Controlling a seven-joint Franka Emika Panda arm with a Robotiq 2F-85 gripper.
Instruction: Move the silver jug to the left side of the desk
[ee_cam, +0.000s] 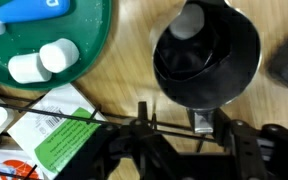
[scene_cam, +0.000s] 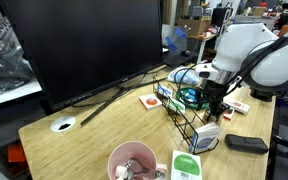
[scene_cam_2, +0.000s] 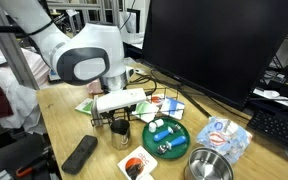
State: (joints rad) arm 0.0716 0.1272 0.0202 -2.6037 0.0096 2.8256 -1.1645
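The silver jug stands upright on the light wood desk, next to the green plate. In the wrist view I look down into its dark inside, and its steel handle points towards my fingers. My gripper is down beside the jug, at its handle. In the wrist view the gripper is open, with one finger on each side of the handle and a gap left between them. In an exterior view the gripper is low behind the wire rack, which hides the jug.
A black wire rack stands by the gripper. A pink mug, a green card and a black case lie on the desk, whose cable hole is near the monitor. A squat silver tin and a black case lie near the jug.
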